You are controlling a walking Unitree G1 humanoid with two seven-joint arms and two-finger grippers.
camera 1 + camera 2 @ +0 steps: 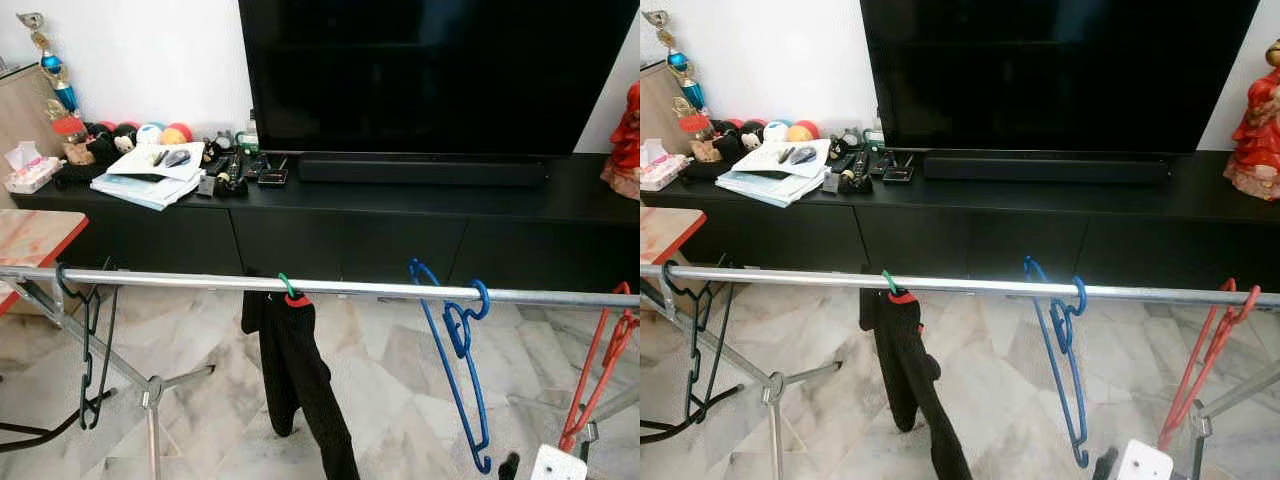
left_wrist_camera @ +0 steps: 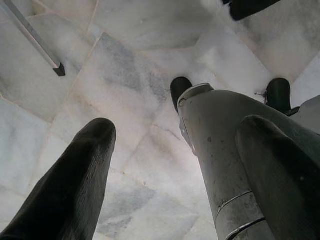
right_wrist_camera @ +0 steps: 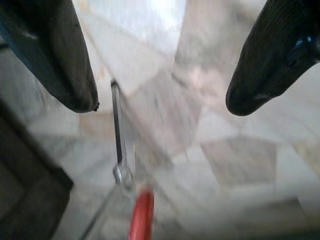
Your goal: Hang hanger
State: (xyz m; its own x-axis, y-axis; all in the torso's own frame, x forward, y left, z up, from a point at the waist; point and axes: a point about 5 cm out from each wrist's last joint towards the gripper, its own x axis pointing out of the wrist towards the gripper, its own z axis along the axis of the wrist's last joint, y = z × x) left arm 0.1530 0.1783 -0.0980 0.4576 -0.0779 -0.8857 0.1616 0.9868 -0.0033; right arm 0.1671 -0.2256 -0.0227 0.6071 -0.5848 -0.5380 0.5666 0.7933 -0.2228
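Observation:
A silver rail [image 1: 200, 279] runs across in front of me. On it hang a black hanger [image 1: 90, 345] at the left, a green-hooked hanger [image 1: 287, 287] carrying a black garment [image 1: 300, 380], a blue hanger [image 1: 457, 350] right of the middle, and a red hanger [image 1: 598, 375] at the far right. My right gripper [image 1: 512, 466] is low, below the rail and between the blue and red hangers. In the right wrist view it [image 3: 162, 106] is open and holds nothing, with a blurred piece of the red hanger [image 3: 142, 215] beyond it. My left gripper [image 2: 177, 124] hangs open over the floor.
Behind the rail stands a long black cabinet [image 1: 400, 215] with a large TV [image 1: 430, 75], a soundbar, papers [image 1: 150, 180] and small clutter. A red-edged table [image 1: 35, 240] is at the left. The rack's metal legs [image 1: 150, 395] spread over the marble floor.

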